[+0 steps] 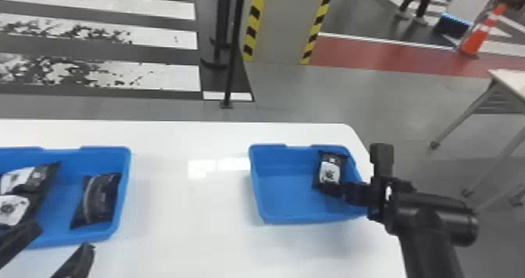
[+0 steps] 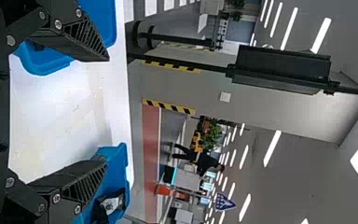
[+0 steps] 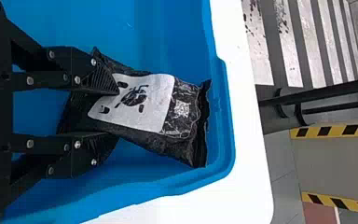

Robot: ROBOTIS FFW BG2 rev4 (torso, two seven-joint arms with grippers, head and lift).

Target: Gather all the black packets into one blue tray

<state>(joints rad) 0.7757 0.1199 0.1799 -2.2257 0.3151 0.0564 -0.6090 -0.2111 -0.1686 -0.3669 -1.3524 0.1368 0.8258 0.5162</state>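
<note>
In the head view my right gripper is at the near end of a black packet in the right blue tray. The right wrist view has my right gripper closing on that white-labelled packet, a finger on either side. The left blue tray holds several black packets, one dark-faced packet near its right wall and white-labelled ones at the left. My left gripper stands open at that tray's near edge; the left wrist view has the same gripper with nothing between its wide-set fingers.
Both trays stand on a white table, with a bare stretch between them. The table's right edge runs beside the right tray. Beyond the far edge are a black post and a column with striped edges.
</note>
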